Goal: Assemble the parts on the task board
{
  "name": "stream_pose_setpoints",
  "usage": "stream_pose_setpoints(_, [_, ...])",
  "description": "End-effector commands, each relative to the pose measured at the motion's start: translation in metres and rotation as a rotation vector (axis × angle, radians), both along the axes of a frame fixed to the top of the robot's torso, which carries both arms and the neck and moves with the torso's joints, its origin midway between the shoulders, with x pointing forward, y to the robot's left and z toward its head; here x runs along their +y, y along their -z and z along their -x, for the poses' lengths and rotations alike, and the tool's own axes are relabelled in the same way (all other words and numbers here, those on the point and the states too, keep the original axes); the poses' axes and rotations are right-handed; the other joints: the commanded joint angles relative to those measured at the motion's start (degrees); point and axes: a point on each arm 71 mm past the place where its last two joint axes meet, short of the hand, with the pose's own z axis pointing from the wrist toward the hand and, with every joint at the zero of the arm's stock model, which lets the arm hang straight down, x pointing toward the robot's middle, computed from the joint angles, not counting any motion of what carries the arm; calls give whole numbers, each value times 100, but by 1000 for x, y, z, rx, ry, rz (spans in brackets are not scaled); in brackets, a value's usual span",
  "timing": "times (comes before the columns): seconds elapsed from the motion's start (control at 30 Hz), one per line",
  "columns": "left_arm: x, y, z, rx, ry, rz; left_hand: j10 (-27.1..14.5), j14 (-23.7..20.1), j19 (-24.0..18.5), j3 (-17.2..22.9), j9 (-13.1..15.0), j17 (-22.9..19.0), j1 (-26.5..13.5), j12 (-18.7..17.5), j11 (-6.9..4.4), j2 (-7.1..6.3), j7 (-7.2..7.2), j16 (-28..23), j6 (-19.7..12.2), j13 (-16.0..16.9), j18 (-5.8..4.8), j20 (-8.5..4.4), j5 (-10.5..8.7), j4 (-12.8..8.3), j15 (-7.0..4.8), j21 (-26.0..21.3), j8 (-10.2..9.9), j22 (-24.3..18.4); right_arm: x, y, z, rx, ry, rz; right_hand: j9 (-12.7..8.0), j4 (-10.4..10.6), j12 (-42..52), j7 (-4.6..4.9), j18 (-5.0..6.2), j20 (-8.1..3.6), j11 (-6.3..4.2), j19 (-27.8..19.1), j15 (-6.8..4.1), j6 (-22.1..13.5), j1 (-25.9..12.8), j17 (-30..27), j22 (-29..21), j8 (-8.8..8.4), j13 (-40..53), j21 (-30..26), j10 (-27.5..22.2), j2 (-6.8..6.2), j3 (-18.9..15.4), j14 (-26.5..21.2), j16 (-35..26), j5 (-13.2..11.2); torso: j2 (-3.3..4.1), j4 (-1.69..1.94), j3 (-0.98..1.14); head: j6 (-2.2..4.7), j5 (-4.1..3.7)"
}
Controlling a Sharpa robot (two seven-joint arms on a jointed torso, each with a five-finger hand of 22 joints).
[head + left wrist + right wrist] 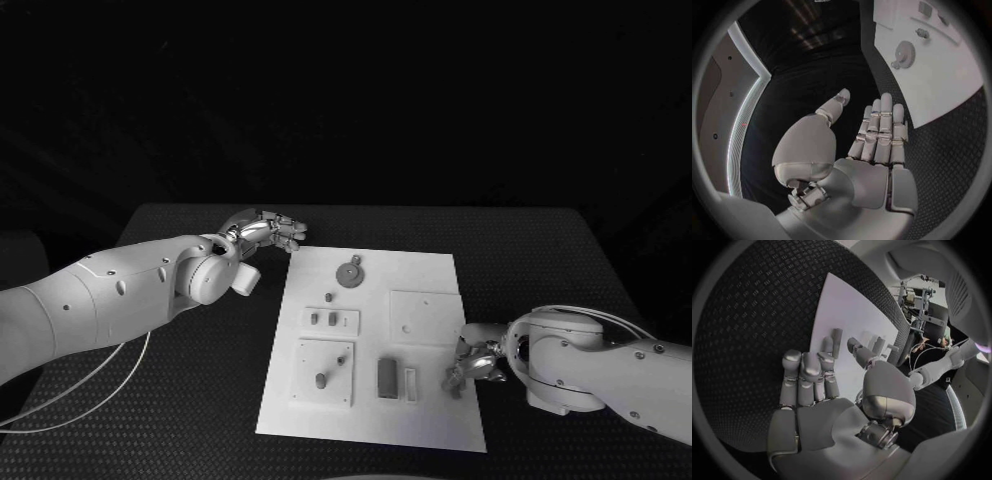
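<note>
The white task board lies in the middle of the black table. On it are a grey gear, two small pieces in a frame, a peg on a square plate, a dark block and a pale bar. My left hand hovers off the board's far left corner, fingers straight and apart with nothing in them. My right hand is at the board's right edge near the front. Its fingers reach over the board toward the dark block, thumb apart, holding nothing.
A flat square plate with small holes lies on the board's right half, just beyond my right hand. The gear and board lie ahead of my left fingertips. White cables hang beside my left arm.
</note>
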Motion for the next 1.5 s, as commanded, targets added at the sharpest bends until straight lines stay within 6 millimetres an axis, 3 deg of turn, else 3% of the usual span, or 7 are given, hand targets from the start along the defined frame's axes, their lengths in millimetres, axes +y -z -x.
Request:
stream_pose_setpoints(0.03, [-2, -1, 0, 0, 16, 13, 38, 42, -14, 6, -8, 9, -61, -2, 13, 13, -28, -39, 17, -2, 99, -3, -10, 32, 15, -27, 22, 9, 3, 12, 7, -14, -49, 51, -114, 35, -21, 11, 169, 2, 25, -31, 19, -50, -54, 5, 1, -46, 8, 17, -5, 26, -6, -32, -21, 13, 0, -4, 1, -13, 4])
stream_pose_setpoints(0.43, [0, 0, 1, 3, 15, 12, 36, 40, -16, 4, -10, 12, -69, -4, 14, 15, -28, -43, 16, -3, 99, -3, -10, 38, 15, -28, 22, 10, 20, 16, 11, -128, -171, 125, -121, -437, -46, 20, 169, -7, 34, -79, 36, -60, 843, 2, 1, -67, 14, 33, 1, 406, 644, -40, -33, 24, 1, -1, 0, -44, 10])
stream_pose_setpoints(0.63, [-1, -1, 1, 3, 17, 13, 36, 40, -17, 4, -10, 13, -70, -5, 14, 15, -28, -45, 15, -3, 99, -3, -10, 40, 16, -29, 23, 11, 25, 17, 12, -172, -200, 142, -131, -442, -58, 32, 169, 38, 48, -109, 60, -60, 999, 2, 10, -78, 15, 52, -1, 345, 725, -49, -41, 23, -3, -6, -5, -35, -1])
stream_pose_setpoints(1.0, [-1, -1, 1, 4, 17, 13, 36, 40, -17, 3, -12, 15, -76, -6, 14, 16, -27, -47, 13, -4, 99, -2, -10, 45, 16, -29, 23, 12, 24, 19, 17, -62, -105, 8, -174, -298, -92, 61, 169, 113, 73, -110, 91, -79, 860, -12, -17, -124, -3, 40, 3, 339, 917, -39, -66, 304, -1, -5, 0, -38, 14])
stream_pose_setpoints(1.03, [-1, -1, 2, 5, 16, 13, 36, 40, -17, 2, -12, 15, -77, -7, 14, 16, -27, -47, 13, -4, 99, -2, -10, 46, 16, -29, 22, 12, 24, 20, 18, -43, -86, -15, -192, -143, -108, 83, 169, 137, 86, -131, 106, -94, 732, -19, -34, -146, -10, 13, -4, 519, 1131, -49, -81, 808, -1, -3, 0, -41, 17])
stream_pose_setpoints(1.1, [-1, -1, 2, 5, 16, 13, 35, 40, -17, 2, -12, 16, -79, -7, 14, 16, -27, -48, 12, -4, 99, -2, -10, 47, 16, -29, 22, 12, 24, 19, 18, -26, -49, -52, -206, -192, -104, 77, 169, 147, 87, -120, 102, -87, 663, -18, -27, -155, -6, 40, 3, 591, 1283, -39, -80, 986, -1, -4, 1, -43, 21])
stream_pose_setpoints(1.5, [-1, 0, 1, 7, 16, 12, 35, 42, -18, 1, -14, 19, -83, -8, 14, 13, -26, -50, 8, -4, 100, -3, -9, 51, 15, -30, 21, 14, 22, 16, 20, 96, 227, -281, -227, -374, -89, 61, 169, 144, 75, -76, 79, -36, 437, -19, -38, -148, 4, 86, 37, 785, 1538, -9, -84, 1062, -2, -4, 0, -43, 29])
